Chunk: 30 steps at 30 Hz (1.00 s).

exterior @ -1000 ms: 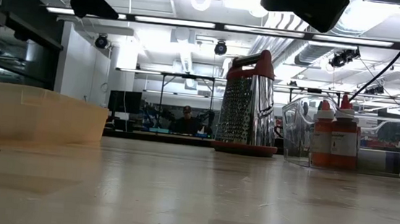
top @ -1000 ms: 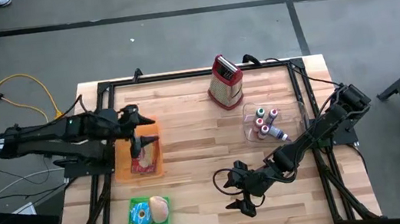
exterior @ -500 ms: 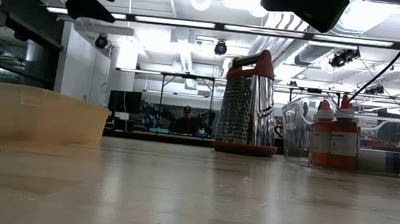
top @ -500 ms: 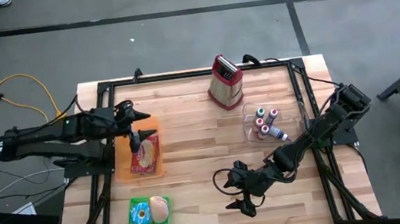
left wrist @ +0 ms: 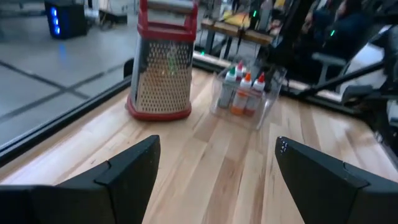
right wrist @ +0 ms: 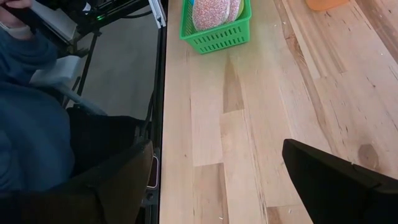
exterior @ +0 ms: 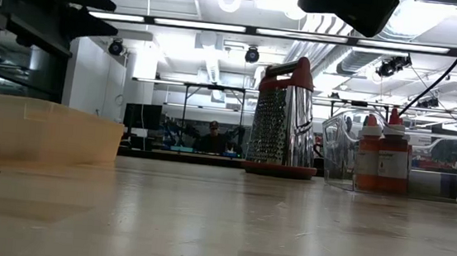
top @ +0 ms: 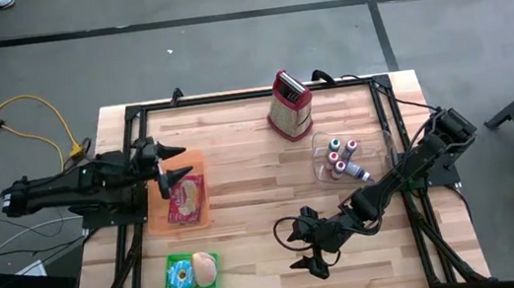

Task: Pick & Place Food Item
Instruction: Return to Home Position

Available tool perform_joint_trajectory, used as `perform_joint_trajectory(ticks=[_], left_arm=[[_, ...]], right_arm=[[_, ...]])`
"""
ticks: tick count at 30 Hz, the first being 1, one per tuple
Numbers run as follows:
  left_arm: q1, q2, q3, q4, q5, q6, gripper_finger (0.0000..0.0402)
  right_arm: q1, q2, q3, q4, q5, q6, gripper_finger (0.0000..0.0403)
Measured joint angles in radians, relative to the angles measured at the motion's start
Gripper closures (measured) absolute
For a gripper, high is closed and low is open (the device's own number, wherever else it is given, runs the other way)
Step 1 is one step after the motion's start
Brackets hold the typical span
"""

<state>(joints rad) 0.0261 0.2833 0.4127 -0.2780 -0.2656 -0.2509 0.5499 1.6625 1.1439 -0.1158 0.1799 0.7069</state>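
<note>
An orange tray (top: 159,217) at the table's left holds a reddish flat food item (top: 187,199). Nearer the front edge, a green basket (top: 178,286) holds a round sprinkled item (right wrist: 210,14) and a bun (top: 205,266). My left gripper (top: 180,162) hovers open over the tray's far left corner, pointing nearly level toward the table's right, with nothing between its fingers (left wrist: 127,177). My right gripper (top: 291,249) hangs open above the bare front middle of the table, facing the green basket (right wrist: 214,37).
A red-topped box grater (top: 289,105) stands at the far middle. To its right is a clear bin (top: 323,170) of small bottles (left wrist: 244,93). Bare wood lies between the tray and the bin. A person's blue sleeve (right wrist: 31,106) shows beyond the table's front edge.
My left gripper has drawn back a little toward the table's left edge, still over the orange tray, sinking a little. It has tipped up from a slant to nearly level, and its fingers have stayed open. The food item lies in the tray as before.
</note>
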Motion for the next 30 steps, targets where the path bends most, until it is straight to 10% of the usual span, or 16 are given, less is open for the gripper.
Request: perform_joint_trajectory(ticks=[30], left_arm=[[0.0,-0.275,-0.381,0.451,-0.001,-0.053,0.0091]], right_arm=[[0.0,0.0,0.0,0.0,0.0,0.0,0.0055]])
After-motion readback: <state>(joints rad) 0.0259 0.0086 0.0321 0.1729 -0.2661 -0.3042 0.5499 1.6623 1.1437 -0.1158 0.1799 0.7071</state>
